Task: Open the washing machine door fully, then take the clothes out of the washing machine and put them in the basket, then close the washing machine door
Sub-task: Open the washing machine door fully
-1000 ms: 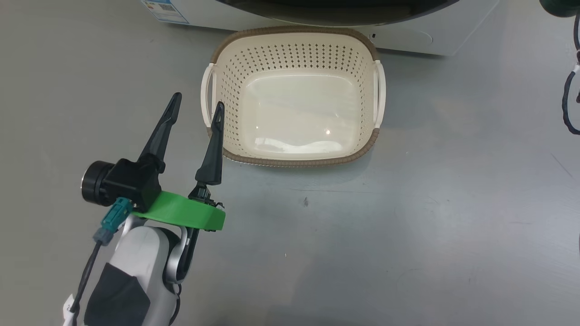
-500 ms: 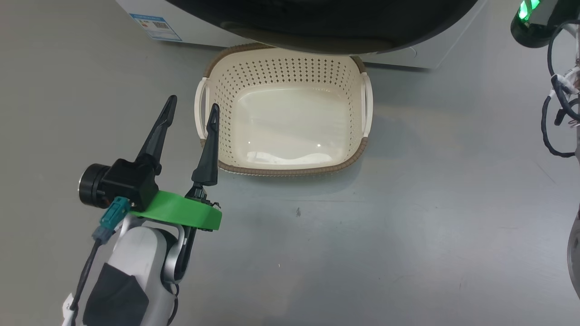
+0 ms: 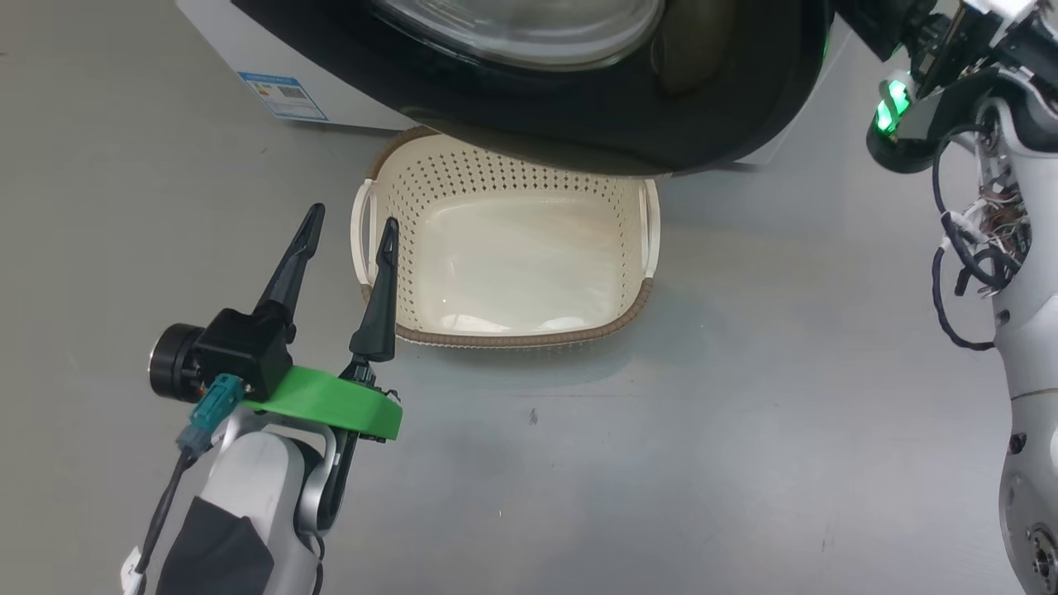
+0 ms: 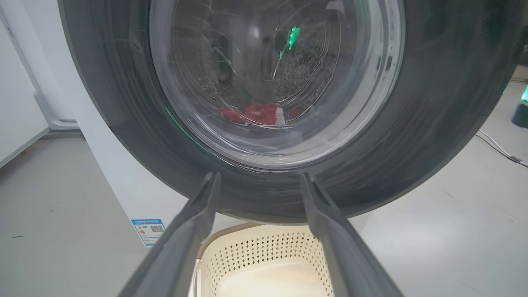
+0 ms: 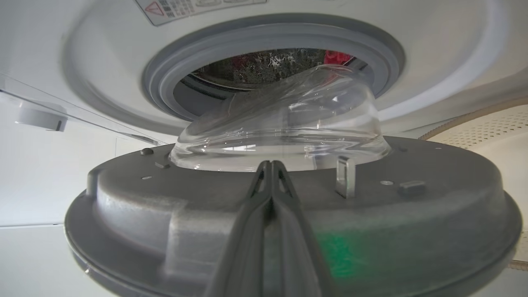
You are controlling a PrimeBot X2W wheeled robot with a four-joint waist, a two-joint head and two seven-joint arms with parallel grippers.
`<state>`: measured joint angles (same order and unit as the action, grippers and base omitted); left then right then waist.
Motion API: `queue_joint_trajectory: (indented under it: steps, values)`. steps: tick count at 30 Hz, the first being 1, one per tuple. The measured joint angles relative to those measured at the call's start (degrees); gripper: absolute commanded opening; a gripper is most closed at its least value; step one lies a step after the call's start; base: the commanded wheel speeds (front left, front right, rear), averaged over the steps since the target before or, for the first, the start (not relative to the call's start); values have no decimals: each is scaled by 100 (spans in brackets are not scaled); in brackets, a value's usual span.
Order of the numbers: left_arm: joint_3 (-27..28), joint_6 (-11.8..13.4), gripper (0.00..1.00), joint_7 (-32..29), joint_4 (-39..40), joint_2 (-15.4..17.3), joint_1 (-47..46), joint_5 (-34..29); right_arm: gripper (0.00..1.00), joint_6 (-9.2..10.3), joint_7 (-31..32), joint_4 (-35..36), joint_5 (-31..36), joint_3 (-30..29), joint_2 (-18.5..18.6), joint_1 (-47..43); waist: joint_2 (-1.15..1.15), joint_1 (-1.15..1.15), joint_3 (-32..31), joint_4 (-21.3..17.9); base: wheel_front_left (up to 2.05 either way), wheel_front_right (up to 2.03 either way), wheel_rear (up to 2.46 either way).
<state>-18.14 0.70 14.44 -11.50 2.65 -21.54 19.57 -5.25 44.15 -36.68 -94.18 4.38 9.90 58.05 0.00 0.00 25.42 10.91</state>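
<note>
Here, left claw (image 3: 354,216) apart beside basket (image 3: 512,339), right claw (image 5: 270,165) pressed together at open washing machine door (image 3: 579,116)

Your left gripper (image 3: 353,216) is hanging out at the lower left of the head view, with its two dark fingers (image 3: 291,264) spreading wide and pointing up-frame. The left arm (image 3: 248,487) is coming in from the bottom edge, pale forearm wearing a green wrist bracket (image 3: 331,402). Your right gripper (image 5: 270,164) is pinching its fingers flat together, tip to tip. The right arm (image 3: 1025,347) is reaching up along the right edge, a green light (image 3: 891,111) glowing near its wrist.
</note>
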Motion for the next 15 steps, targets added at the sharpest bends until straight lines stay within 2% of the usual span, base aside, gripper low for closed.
queue_joint_trajectory:
  steps: [15]
  values:
    - [-22,-49,100,0,-275,-8,275,0,0,-118,281,-18,-78,198,-271,-827,0,0,-563,-38,0,0,0]
